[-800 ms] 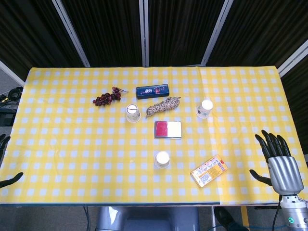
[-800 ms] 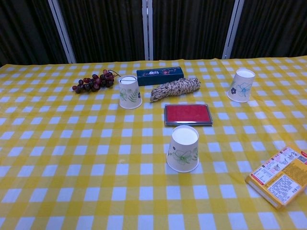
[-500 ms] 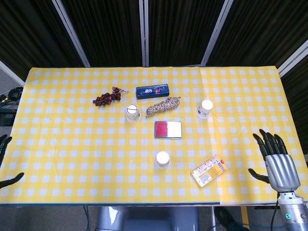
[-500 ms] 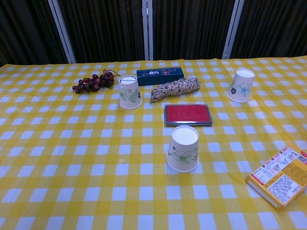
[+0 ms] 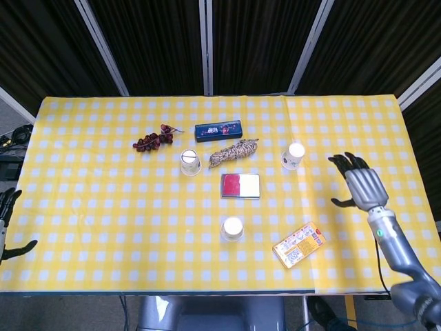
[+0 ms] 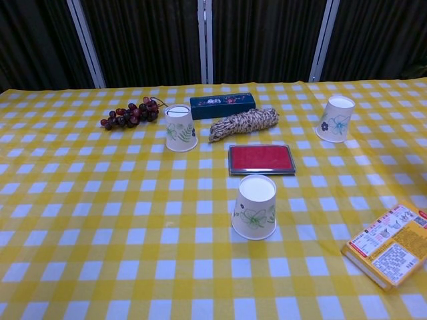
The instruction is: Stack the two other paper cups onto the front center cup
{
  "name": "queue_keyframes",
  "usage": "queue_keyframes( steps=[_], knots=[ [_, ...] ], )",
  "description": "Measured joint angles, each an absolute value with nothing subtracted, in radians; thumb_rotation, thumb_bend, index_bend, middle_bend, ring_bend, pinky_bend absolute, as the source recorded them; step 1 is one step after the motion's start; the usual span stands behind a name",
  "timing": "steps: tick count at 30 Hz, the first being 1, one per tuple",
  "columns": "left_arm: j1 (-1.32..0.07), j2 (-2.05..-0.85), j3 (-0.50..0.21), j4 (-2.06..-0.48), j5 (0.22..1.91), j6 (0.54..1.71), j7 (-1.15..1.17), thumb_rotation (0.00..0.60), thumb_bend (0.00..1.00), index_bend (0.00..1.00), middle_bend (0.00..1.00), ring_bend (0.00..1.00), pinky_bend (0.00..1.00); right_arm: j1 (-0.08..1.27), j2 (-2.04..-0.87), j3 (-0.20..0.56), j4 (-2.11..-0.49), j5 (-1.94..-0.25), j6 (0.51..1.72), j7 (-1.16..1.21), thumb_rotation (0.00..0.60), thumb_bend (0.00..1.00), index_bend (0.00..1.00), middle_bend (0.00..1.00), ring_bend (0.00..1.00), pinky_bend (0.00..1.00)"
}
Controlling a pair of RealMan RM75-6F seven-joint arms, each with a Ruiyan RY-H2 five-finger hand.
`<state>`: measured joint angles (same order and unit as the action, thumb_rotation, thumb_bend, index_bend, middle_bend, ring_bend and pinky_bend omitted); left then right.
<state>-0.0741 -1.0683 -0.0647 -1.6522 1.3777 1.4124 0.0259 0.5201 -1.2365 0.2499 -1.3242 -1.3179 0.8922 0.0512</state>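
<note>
Cups upside-down, unstacked around red tin; right robot hand spread empty beside right cup; left robot hand spread empty at desk edge.

Bright, even light; sharp focus

Head view of a yellow-checked table. Centre: front center cup, inverted, below a red-and-white pad. Upper centre: left cup, rope bundle, blue box, grapes. Right of centre: right cup, with the right hand near it, fingers spread, empty. Lower right: orange packet. Left edge: left hand, partly visible.
</note>
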Motion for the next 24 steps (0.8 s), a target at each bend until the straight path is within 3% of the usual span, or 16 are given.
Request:
queue_keyframes(
  steps=[9, 24],
  knots=[
    [-0.101, -1.103, -0.089, -1.604, 1.297, 1.359, 0.061, 0.6, 0.0, 0.0, 0.0, 0.0, 0.0, 0.747, -1.447, 0.292, -0.979, -1.242, 0.68, 0.131, 0.6, 0.13, 0.19, 0.24, 0.17, 0.28],
    [-0.101, -1.103, -0.102, -1.589, 1.26, 1.357, 0.057, 0.6, 0.0, 0.0, 0.0, 0.0, 0.0, 0.853, -1.601, 0.293, -0.759, -1.233, 0.602, 0.232, 0.6, 0.21, 0.24, 0.24, 0.18, 0.29]
  ],
)
